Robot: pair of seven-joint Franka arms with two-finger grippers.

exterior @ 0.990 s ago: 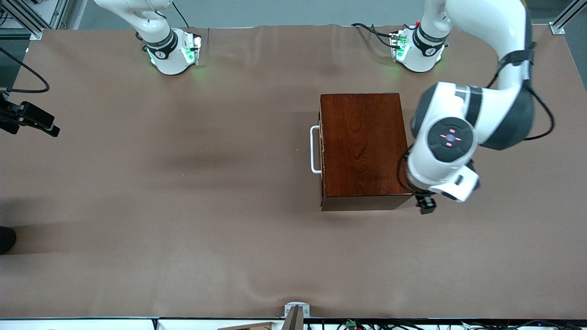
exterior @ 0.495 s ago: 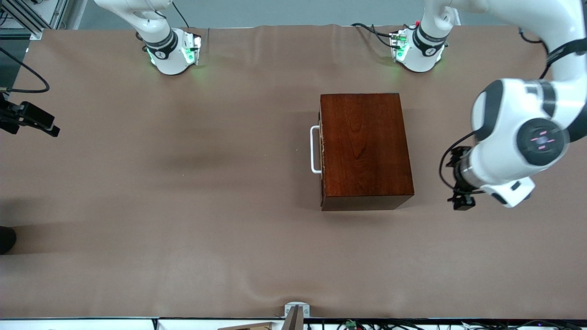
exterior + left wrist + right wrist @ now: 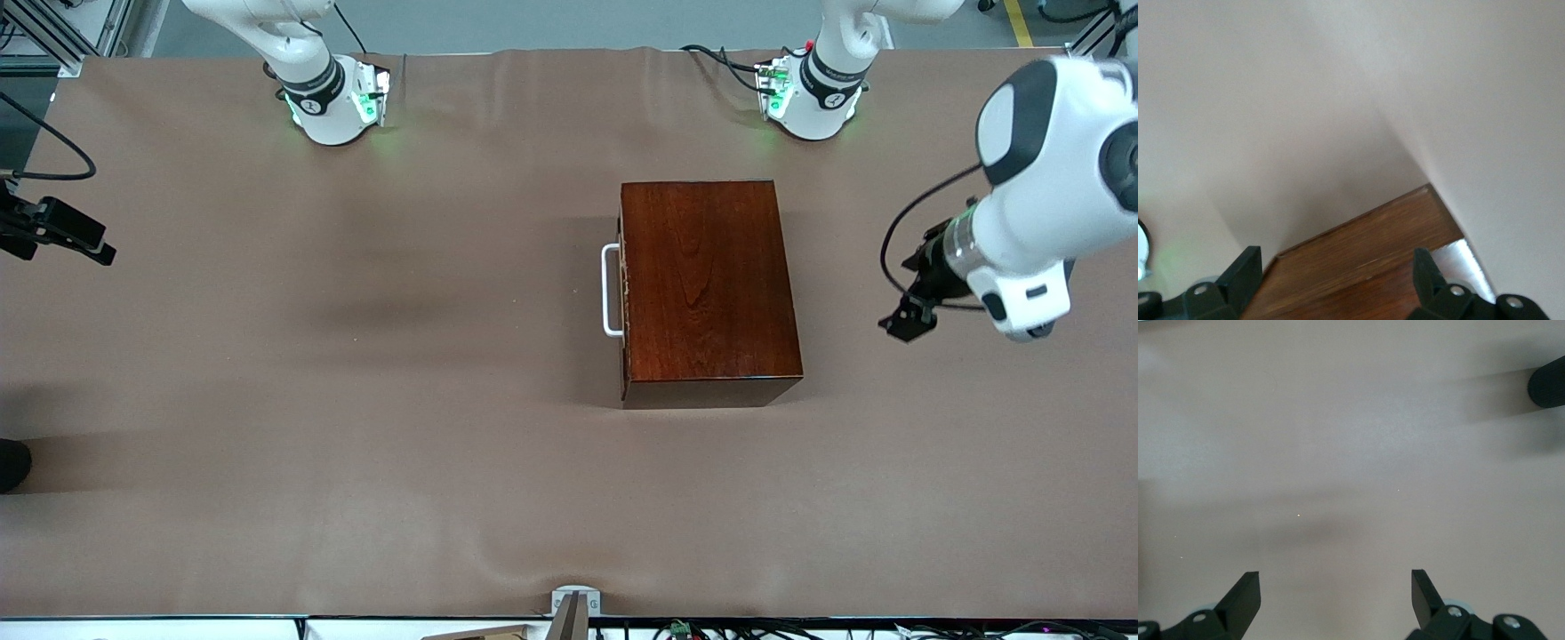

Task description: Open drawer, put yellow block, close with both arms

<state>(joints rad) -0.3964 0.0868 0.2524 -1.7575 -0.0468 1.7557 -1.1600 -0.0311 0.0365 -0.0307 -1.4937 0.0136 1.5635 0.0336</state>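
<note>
While the drawer stays shut, left hand has swung away.

A robotics lab is showing here; two arm bases are glowing green on a brown-covered table; cables are trailing along its near edge.

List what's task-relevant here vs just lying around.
Task things:
- drawer, shut in its mahogany box
- left gripper, open, empty, over the table
- right gripper, open, empty

Lying about:
- black camera

No yellow block in view.
</note>
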